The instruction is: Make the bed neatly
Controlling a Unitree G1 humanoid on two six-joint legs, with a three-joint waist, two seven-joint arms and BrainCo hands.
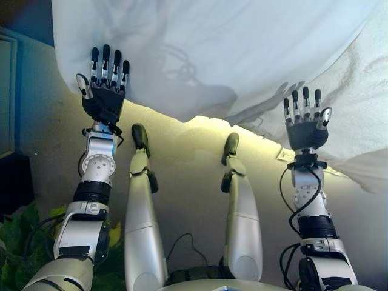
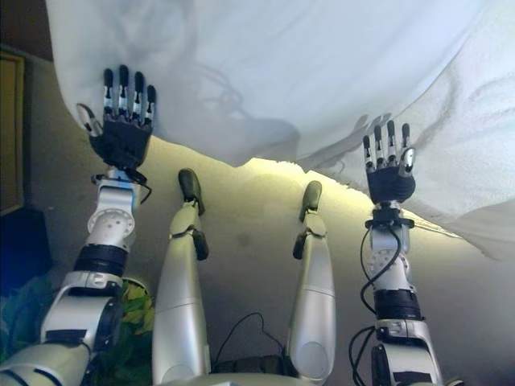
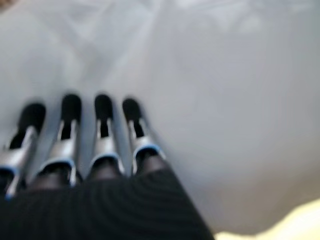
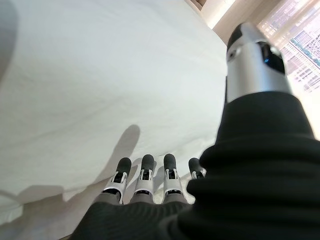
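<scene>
I hold my left hand (image 1: 104, 91) and right hand (image 1: 306, 124) flat, fingers straight, grasping nothing, over the near edge of the white sheet (image 1: 230, 54) hanging off the bed. I'd pinch both sides evenly before pulling.

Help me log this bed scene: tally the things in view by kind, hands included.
White bedsheet: 1
Robot hands, both open: 2, the left hand and the right hand
Green plant: 1
Total: 4
</scene>
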